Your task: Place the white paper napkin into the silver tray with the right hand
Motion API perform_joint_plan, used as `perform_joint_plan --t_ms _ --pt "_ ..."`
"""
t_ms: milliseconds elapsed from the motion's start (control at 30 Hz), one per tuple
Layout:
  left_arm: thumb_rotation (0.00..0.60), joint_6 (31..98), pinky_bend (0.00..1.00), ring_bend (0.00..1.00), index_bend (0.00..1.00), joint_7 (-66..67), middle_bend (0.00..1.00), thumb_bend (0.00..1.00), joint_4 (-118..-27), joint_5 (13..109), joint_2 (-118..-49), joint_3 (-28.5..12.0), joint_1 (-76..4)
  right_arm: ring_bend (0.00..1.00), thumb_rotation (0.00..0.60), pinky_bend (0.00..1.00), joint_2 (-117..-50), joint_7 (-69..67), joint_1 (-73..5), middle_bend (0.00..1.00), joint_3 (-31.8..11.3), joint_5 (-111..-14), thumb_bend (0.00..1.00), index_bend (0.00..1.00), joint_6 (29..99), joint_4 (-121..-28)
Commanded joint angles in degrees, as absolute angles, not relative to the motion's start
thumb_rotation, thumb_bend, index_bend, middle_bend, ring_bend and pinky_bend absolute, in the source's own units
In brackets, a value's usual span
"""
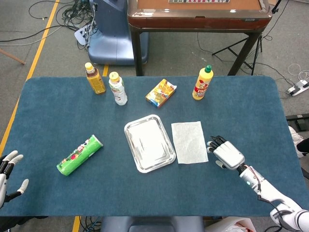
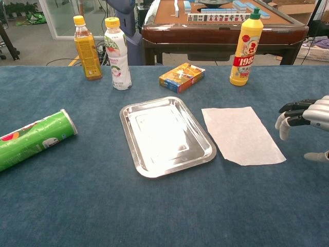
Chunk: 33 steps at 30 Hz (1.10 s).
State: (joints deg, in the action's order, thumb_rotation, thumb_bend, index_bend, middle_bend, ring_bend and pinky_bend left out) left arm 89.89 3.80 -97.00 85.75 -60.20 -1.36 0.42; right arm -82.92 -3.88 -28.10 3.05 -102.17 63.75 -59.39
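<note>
- While its fingers are spread and hold nothing, the right hand (image 1: 226, 154) hovers just beside the right edge of the white paper napkin (image 1: 189, 141), fingertips pointing toward the sheet; from the chest view the hand (image 2: 308, 117) shows at the right border, apart from the napkin (image 2: 241, 135).
- Flat on the blue table cloth (image 1: 241, 111), the napkin lies just to the right of the silver tray (image 1: 149, 142), close beside it; whether their edges touch cannot be told.
- Shallow and rectangular, the tray (image 2: 165, 135) holds nothing and sits slightly turned near the table's middle.
- Beyond the tray, a small orange and yellow carton (image 1: 161, 93) lies flat, and a yellow squeeze bottle with a green cap (image 1: 203, 83) stands upright to its right.
- Further left, a white bottle with a yellow cap (image 1: 117, 88) and an amber drink bottle (image 1: 95, 78) stand upright near each other.
- On its side, a green cylindrical can (image 1: 79, 154) lies well left of the tray.
- At the lower left corner of the head view, the left hand (image 1: 8, 173) shows only in part, fingers apart and empty, well away from every object.
</note>
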Motion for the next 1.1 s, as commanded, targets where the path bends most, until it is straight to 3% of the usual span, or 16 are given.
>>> perform_joint_plan --t_ms 33,1100 --pt "0.6 89.9 0.0 0.11 0.19 3.8 0.12 0.27 -97.0 85.7 -60.2 -1.4 0.5 0.12 0.6 0.19 -84.4 -4.8 -28.9 0.27 3.5 -102.2 0.27 0.4 63.8 -57.5" --pt "0.6 89.7 0.0 0.11 0.19 3.9 0.12 0.27 -96.7 85.1 -60.2 -1.6 0.7 0.13 0.6 0.19 -91.3 -7.0 -32.5 0.27 6.0 -101.7 0.3 0.41 64.6 -49.3"
